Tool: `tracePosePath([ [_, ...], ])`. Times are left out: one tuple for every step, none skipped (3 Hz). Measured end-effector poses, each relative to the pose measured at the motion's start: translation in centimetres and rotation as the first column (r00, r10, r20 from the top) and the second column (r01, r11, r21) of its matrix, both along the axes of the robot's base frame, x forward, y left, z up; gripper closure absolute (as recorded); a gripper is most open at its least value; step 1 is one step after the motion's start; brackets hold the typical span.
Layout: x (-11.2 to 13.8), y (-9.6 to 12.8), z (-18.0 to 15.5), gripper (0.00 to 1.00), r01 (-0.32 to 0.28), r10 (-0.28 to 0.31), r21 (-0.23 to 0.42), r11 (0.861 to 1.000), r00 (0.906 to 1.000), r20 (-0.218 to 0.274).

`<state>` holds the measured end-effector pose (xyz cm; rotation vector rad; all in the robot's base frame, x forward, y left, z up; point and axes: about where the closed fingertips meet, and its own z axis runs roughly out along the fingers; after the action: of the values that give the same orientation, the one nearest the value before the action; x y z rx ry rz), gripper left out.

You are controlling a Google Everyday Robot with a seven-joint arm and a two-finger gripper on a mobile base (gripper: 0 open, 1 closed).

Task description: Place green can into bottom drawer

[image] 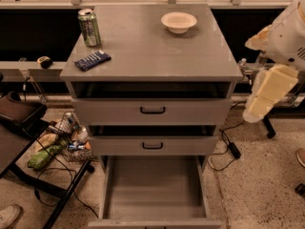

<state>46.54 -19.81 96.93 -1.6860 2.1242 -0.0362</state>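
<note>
Status: the task is at its opening step, with nothing lifted yet. The green can (89,26) stands upright about midway along the left edge of the grey cabinet top (152,56), just behind a flat dark-blue packet (93,60) and well apart from a white bowl (178,22) at the back right. The bottom drawer (152,190) is pulled fully out below the two upper drawers, its floor bare, so the receiving place appears ready. The gripper (261,103) hangs off the right side of the cabinet, well above the height of the cabinet top, near the cabinet's right edge but not over it, and far from the can. It holds nothing that can be seen; how wide it stands cannot be told from this view. In my judgement the next move calls for a reach across the whole top to the middle of the left edge, passing the bowl without clipping it, then a grasp on the can's side that leaves the packet undisturbed. Markings: the can bears pale print on its side and the packet pale lettering, but neither can be read and no brand can be confirmed.
</note>
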Motion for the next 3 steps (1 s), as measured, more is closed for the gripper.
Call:
tracePosePath([
  [6.4, 6.1, -2.6, 0.00, -0.090, 0.067, 0.296, 0.951, 0.9940, 0.086],
  [11.6, 11.6, -1.2, 0.00, -0.175, 0.078, 0.490, 0.854, 0.9741, 0.212],
  [15.4, 16.4, 0.4, 0.00, -0.231, 0.054, 0.620, 0.750, 0.9552, 0.291],
])
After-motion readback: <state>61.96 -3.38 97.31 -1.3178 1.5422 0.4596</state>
